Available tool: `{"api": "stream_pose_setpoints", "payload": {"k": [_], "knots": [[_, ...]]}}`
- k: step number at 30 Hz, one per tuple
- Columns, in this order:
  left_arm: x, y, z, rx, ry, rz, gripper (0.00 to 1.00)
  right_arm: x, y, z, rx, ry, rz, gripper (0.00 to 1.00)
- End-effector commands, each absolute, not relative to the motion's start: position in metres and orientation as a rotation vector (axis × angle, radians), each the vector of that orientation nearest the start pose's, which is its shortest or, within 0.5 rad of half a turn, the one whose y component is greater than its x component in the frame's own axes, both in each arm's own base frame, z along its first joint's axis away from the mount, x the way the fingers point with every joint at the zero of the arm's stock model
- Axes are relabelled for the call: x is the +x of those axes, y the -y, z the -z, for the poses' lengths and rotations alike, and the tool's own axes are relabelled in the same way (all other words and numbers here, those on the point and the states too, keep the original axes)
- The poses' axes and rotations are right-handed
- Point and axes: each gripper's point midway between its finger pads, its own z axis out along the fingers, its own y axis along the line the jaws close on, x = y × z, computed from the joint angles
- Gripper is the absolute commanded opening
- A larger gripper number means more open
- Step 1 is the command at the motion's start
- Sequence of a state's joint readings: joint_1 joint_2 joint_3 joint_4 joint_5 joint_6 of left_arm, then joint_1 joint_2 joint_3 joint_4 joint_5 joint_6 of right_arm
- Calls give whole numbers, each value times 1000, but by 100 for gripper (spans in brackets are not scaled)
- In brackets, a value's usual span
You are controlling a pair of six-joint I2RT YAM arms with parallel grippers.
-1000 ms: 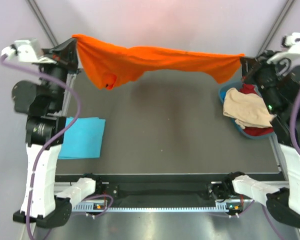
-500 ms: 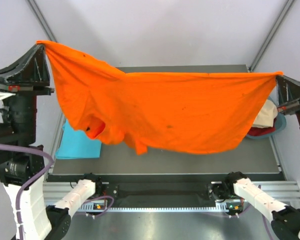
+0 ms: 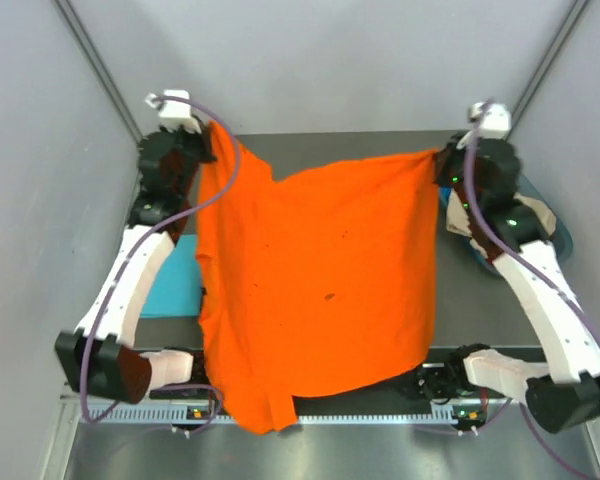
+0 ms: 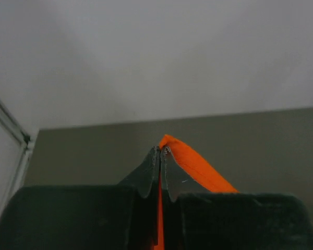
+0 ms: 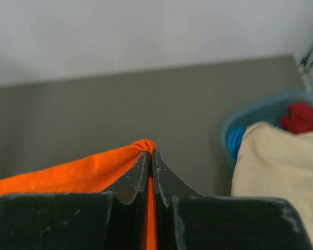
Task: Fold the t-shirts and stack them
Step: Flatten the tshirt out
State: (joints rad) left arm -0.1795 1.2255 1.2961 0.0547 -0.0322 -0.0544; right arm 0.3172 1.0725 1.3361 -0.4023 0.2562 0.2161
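Hanging outspread — orange t-shirt [image 3: 315, 290]

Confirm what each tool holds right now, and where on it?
Both hold the orange t-shirt: left tool pinches its far-left corner, right tool its far-right corner.

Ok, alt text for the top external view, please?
A bright orange cloth t-shirt is held spread wide, two corners pinched in the shut left gripper and shut right gripper. A light turquoise cloth t-shirt peeks out at its left; a blue plastic basket at its right.
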Motion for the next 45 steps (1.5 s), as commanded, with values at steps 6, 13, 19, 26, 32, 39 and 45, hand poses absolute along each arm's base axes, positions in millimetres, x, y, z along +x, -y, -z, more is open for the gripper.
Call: {"api": "stream_pose_setpoints", "payload": {"k": [6, 13, 19, 26, 32, 39, 45], "knots": [[522, 71, -290, 65, -1632, 120, 0, 493, -87, -255, 136, -1837, -361, 0], [596, 68, -239, 62, -1698, 148, 0, 585, -111, -186, 65, -1942, -461, 0], [650, 60, -216, 35, -1762, 194, 0, 629, -105, -150, 124, -2007, -419, 0], [679, 67, -204, 15, -1719, 327, 0, 645, -53, -134, 324, -2034, -178, 0], [697, 79, -181, 34, -1725, 395, 0, 653, -47, -137, 290, -2010, -204, 0], [695, 83, -155, 104, -1780, 392, 0, 670, -59, -143, 127, -1950, -291, 2], [684, 86, -162, 208, -1781, 369, 0, 677, -51, -147, 74, -1907, -263, 3]]}}
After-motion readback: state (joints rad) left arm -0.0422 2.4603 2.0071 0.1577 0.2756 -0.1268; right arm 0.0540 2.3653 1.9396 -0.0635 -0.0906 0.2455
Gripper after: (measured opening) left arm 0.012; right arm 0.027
